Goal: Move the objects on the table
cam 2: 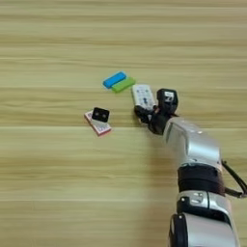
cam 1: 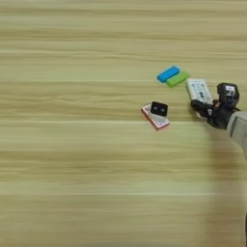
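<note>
Right eye view — the right hand point(cam 2: 153, 107) is reaching across the tan surface point(cam 2: 48, 183), its two black fingers spread, one low finger touching the near end of the white remote point(cam 2: 143, 95). Just beyond are lying a blue block point(cam 2: 114, 79) and a green block point(cam 2: 123, 85), side by side. Well to the left, the black square block point(cam 2: 100, 114) is resting on the red-edged white box point(cam 2: 98, 123). Judged advice: straddling the remote's narrow width squarely — closing gently so it is not skidding into the coloured blocks.

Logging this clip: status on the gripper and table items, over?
Right gripper closing, fingers straddling the white remote's near end. Black block sits on the red-edged white box, untouched. Blue bar and green bar lie just beyond the remote.
</note>
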Robot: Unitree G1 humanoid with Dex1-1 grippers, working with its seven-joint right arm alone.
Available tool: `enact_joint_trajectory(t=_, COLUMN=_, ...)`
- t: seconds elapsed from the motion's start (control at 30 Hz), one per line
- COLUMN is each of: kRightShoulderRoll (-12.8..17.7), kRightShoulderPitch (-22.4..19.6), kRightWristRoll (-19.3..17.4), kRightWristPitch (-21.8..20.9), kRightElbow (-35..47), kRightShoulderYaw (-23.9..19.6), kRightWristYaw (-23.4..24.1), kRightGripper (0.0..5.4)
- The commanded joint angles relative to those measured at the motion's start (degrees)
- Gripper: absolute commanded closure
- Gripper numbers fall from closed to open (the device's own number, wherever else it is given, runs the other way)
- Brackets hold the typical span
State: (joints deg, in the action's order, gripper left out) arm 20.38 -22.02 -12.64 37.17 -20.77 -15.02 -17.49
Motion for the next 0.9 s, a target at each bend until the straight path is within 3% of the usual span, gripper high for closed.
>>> enact_joint_trajectory(t=0.03, kRightShoulderRoll=1.05, kRightShoulderPitch=-1.65, kRightWristRoll=-0.39, kRightWristPitch=0.06, kRightElbow=5.63, kRightShoulderYaw=1.58, kRightWristYaw=-1.11, kRightGripper=2.52)
enact_joint_trajectory(t=0.7, kRightShoulderRoll=0.12, kRightShoulderPitch=1.03, kRightWristRoll=0.19, kRightWristPitch=2.55, kRightElbow=11.94, kRightShoulderYaw=5.3, kRightWristYaw=-1.9, kRightGripper=2.52)
enact_joint_trajectory(t=0.9, kRightShoulderRoll=0.14, kRightShoulderPitch=2.51, kRightWristRoll=0.49, kRightWristPitch=1.18, kRightElbow=14.76, kRightShoulderYaw=6.41, kRightWristYaw=-2.11, kRightGripper=1.73)
